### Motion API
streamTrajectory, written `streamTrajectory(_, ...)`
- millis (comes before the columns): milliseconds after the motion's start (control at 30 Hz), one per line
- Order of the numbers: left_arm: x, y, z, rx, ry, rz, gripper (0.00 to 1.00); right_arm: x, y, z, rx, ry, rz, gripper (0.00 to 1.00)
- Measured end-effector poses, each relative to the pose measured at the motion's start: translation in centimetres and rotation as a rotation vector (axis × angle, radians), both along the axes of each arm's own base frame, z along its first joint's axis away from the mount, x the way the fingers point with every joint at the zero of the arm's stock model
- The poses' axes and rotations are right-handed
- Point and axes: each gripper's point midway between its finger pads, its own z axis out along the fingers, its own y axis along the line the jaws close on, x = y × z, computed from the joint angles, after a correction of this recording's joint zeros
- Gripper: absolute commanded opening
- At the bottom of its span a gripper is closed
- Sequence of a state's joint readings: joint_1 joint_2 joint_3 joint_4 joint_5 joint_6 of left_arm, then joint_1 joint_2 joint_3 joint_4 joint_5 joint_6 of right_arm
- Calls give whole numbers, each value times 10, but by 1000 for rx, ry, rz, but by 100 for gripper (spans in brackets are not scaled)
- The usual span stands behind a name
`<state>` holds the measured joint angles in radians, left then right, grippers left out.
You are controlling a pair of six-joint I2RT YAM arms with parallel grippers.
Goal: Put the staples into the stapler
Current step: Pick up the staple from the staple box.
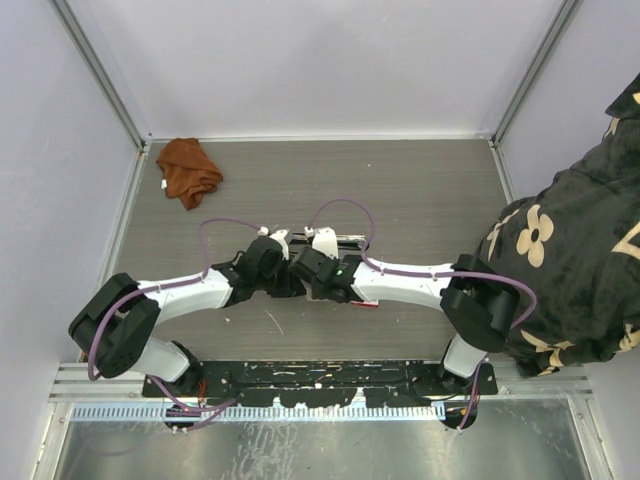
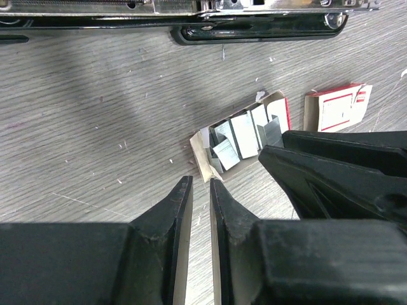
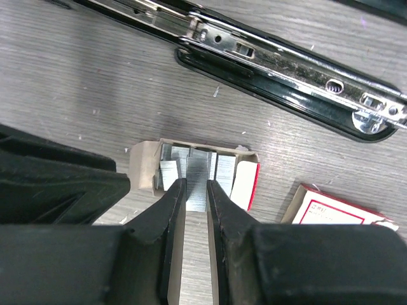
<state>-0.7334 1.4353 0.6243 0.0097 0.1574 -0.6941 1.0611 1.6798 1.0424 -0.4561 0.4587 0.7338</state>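
Observation:
The stapler (image 3: 286,70) lies opened out flat on the table, its silvery magazine facing up; it also runs along the top of the left wrist view (image 2: 254,28). In front of it sits a small cardboard tray (image 3: 143,166) holding the staples (image 3: 197,168) as several silvery strips (image 2: 245,133). My right gripper (image 3: 196,183) reaches into the tray, jaws shut on one strip. My left gripper (image 2: 201,180) is at the tray's corner flap, jaws a narrow gap apart with nothing between them. From above, the two grippers (image 1: 283,283) (image 1: 305,268) meet over the tray and hide it.
The red-and-white box (image 3: 337,210) lies just right of the tray (image 2: 337,107). A crumpled brown cloth (image 1: 188,170) sits at the table's far left corner. A person in a black flowered garment (image 1: 570,270) leans in at the right edge. White walls enclose the table.

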Motion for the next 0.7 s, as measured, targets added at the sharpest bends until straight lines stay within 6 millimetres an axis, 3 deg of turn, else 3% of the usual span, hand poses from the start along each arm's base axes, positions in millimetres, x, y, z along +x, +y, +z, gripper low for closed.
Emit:
streamTrajectory(133,1,2,8,-10,-27,7,19,3,5,12,30,-5,61,16)
streamTrajectory(333,3,5,16,-14,-58,22,19,0,7,8,16,15,182,16)
streamTrajectory(500,2,12,20,-5,-76,37,20,-11,-5,-3,-18,47,252,16)
streamTrajectory(700,2,18,29,-5,-111,46,21,-21,-18,1,1,59,280,16)
